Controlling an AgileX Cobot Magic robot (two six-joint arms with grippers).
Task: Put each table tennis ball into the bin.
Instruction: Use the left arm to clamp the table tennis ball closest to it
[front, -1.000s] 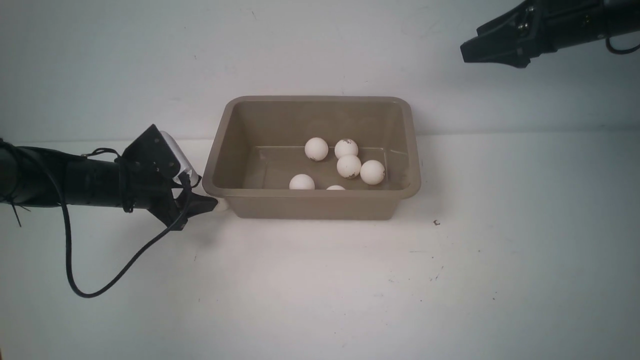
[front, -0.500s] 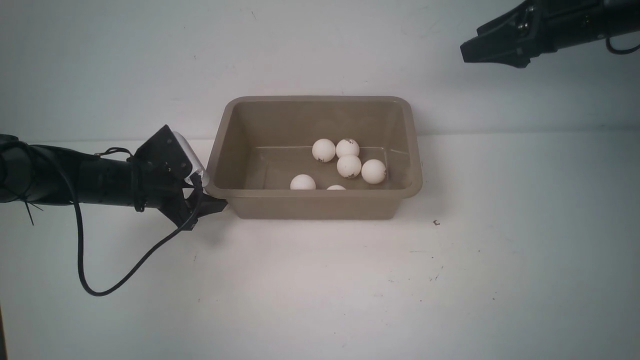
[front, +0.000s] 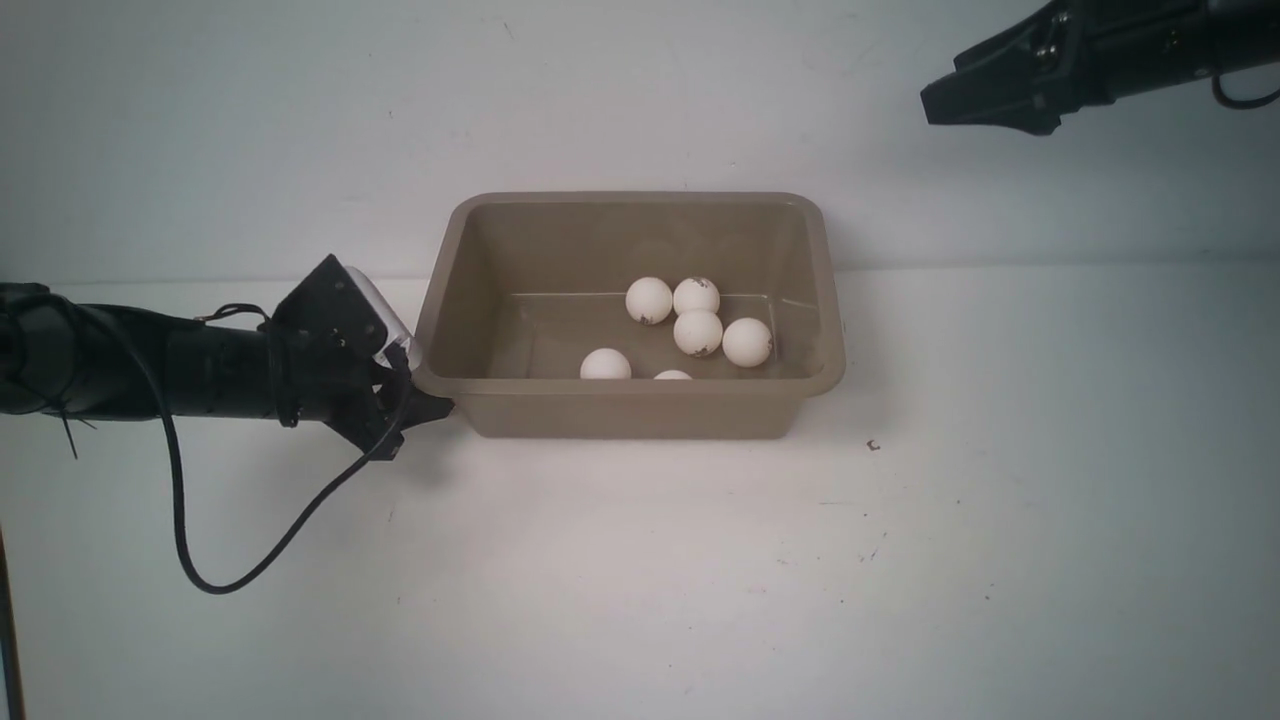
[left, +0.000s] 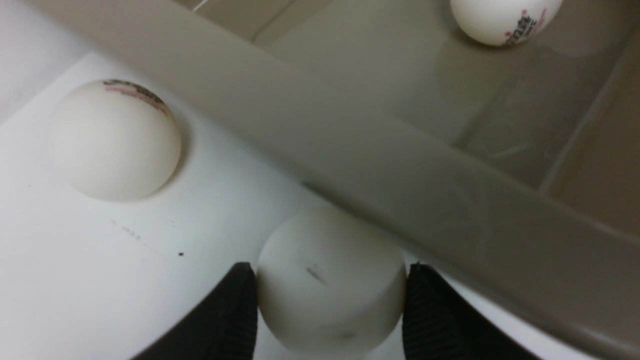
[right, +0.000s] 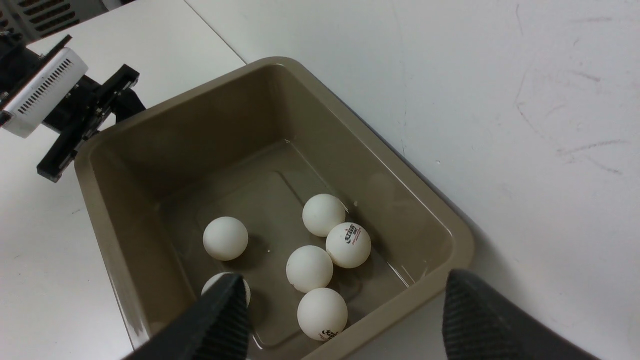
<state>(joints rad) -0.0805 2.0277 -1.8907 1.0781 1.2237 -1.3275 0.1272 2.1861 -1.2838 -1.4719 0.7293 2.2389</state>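
Inspection finds the taupe rectangular plastic bin, with rounded corners and a flared rim, standing on the white table. Six small matte white table tennis balls lie on its floor: four clustered together, two nearer the front wall. The left gripper sits low at the bin's near left corner. Its black ribbed fingers press against both sides of a seventh white ball, which is just outside the bin wall, under the rim. A loose white ball rests on the table near it, also outside the bin. The right gripper hangs high, well apart from the bin, jaws wide and holding nothing.
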